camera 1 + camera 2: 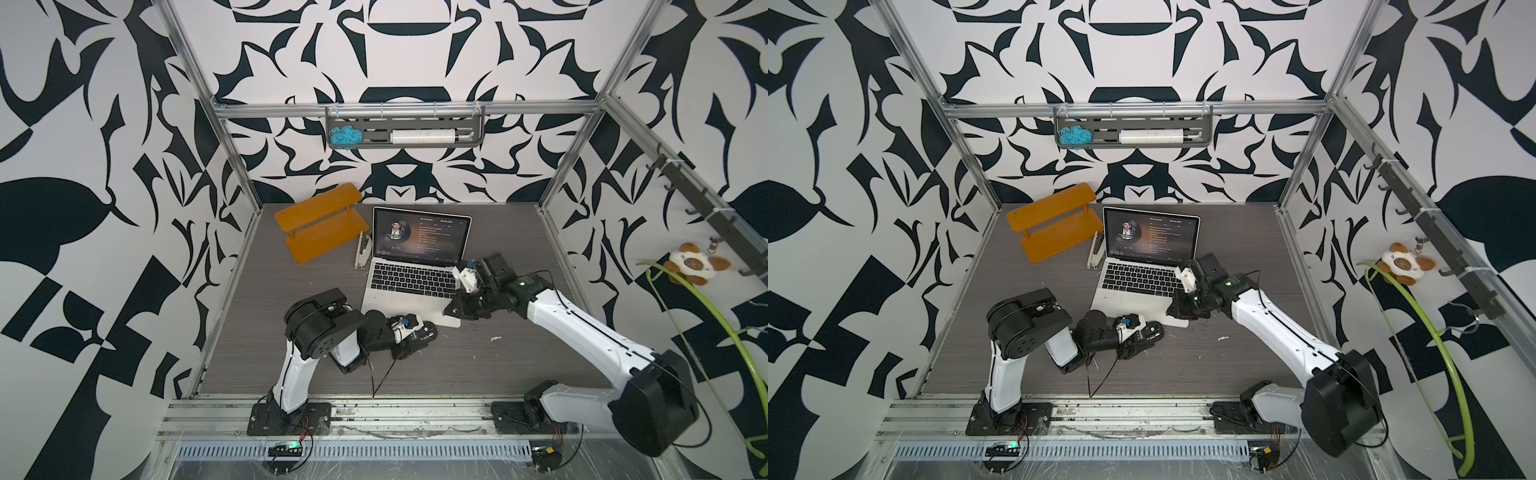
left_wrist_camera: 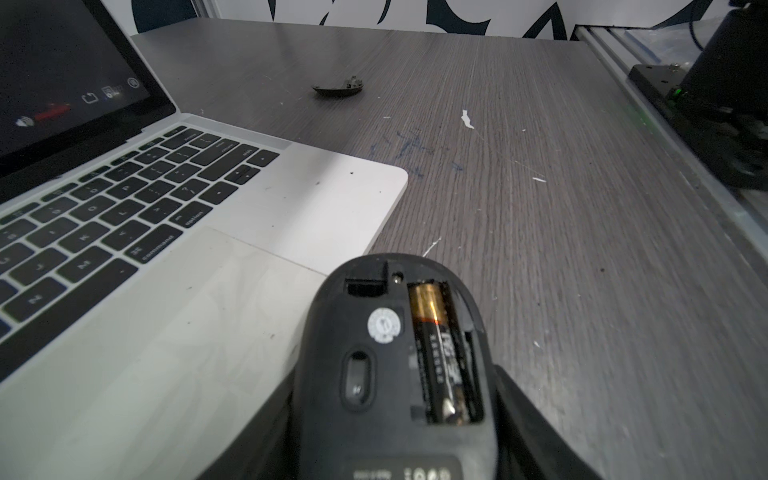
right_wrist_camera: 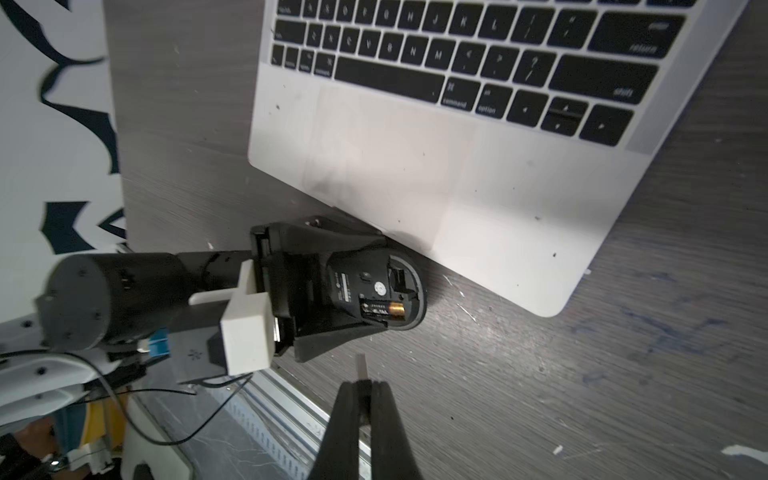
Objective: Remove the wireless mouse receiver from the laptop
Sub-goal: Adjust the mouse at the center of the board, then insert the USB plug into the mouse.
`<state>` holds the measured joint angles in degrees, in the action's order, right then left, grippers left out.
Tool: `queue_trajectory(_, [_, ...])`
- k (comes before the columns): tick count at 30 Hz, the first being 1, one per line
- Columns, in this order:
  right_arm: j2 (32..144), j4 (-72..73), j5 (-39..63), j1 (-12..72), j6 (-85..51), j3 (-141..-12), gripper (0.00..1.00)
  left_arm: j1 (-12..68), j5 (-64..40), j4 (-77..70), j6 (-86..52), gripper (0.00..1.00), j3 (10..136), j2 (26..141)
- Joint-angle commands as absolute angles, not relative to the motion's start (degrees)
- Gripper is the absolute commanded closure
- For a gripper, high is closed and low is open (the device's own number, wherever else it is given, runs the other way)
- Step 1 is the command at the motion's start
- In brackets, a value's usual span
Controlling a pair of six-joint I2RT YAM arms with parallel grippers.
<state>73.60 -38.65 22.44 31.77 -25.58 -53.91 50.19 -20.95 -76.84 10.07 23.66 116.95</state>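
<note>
Receiver pinched tight in right fingers (laptop nearby); left fingers clasp upturned mouse, 1 battery showing.

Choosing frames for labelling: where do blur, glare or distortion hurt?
Left wrist view: mouse fairly sharp, battery glinting, laptop trackpad soft near the lens. Right wrist view: right gripper and its pinched receiver blurred up close. In both top views: even light, screen text unreadable.
</note>
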Motion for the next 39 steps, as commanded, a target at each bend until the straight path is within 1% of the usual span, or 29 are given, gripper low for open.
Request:
queue_trajectory(1, [76.5, -43.1, 16.0, 35.7, -23.3, -57.2, 1.0, 50.6, -23.1, -63.1, 8.5, 0.57, 23.3, 118.2])
queue_trajectory(5, [79.8, -43.7, 13.2, 37.4, -23.3, -57.7, 1.0, 52.0, -22.8, -61.1, 8.6, 0.59, 23.1, 115.9])
queue_trajectory(8, [80.6, -44.0, 10.4, 38.1, -23.2, -56.5, 1.0, 54.2, -22.0, -57.3, 9.5, 0.62, 24.8, 115.4])
queue_trajectory(13, [80.6, -43.6, 9.8, 38.2, -23.2, -53.5, 1.0, 57.2, -21.2, -52.3, 11.1, 0.64, 27.6, 116.6])
queue_trajectory(21, [82.2, -42.6, 9.6, 38.2, -22.3, -51.1, 1.0, 57.2, -21.5, -50.4, 11.3, 0.66, 28.7, 116.8])
queue_trajectory(39, [86.0, -40.1, 10.2, 38.2, -21.1, -53.6, 1.0, 57.2, -21.5, -48.8, 11.8, 0.66, 29.4, 117.5])
